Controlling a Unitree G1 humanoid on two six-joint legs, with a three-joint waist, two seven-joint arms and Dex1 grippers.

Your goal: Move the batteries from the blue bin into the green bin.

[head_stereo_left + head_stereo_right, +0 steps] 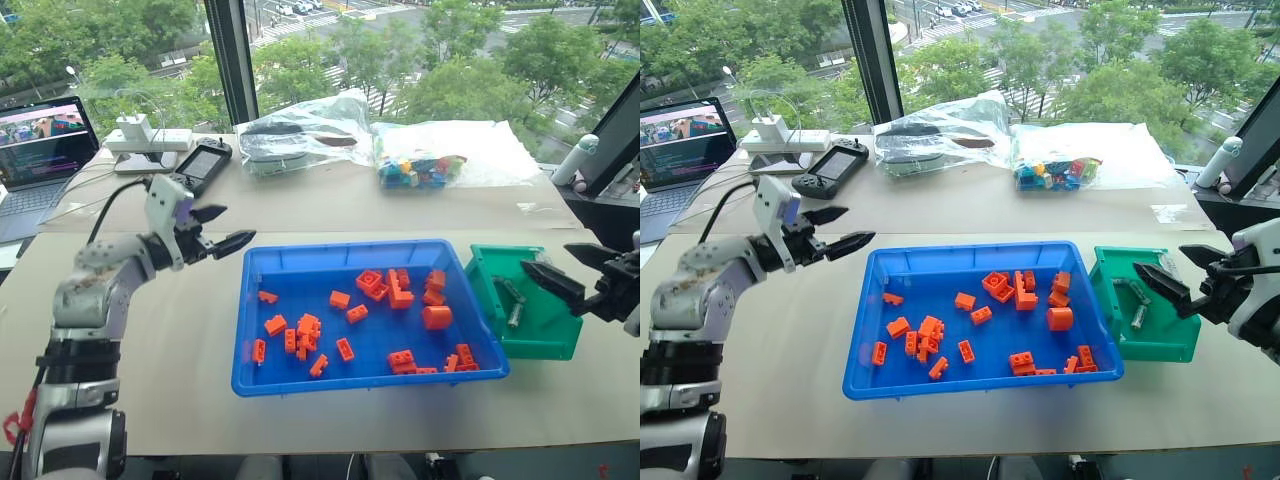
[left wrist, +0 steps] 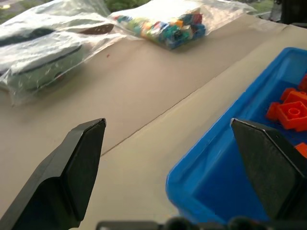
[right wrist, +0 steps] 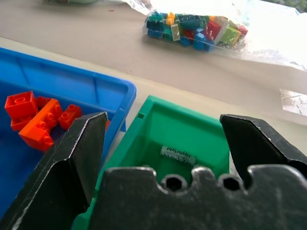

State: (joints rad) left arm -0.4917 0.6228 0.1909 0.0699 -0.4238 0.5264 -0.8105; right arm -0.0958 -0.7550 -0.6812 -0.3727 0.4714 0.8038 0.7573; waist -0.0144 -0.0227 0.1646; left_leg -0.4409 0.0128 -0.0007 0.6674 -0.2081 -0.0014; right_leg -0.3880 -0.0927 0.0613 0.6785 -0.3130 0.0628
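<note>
Just past the right gripper (image 1: 563,270), jaws spread and empty, both batteries (image 1: 511,301) lie in the green bin (image 1: 545,345). Left gripper (image 1: 222,228), also released, hangs beside the blue bin (image 1: 340,383), which looks bricks-only. Risk: another reach-in snags a brick or knocks the green bin. Right wrist view hides the batteries; head views show them.

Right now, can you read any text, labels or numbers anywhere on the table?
White sticker inside the green bin: print too blurred to read.
Laptop screen: lines of text, too small to read.
Handheld console: screen shows nothing readable.
Nothing else bears text.
</note>
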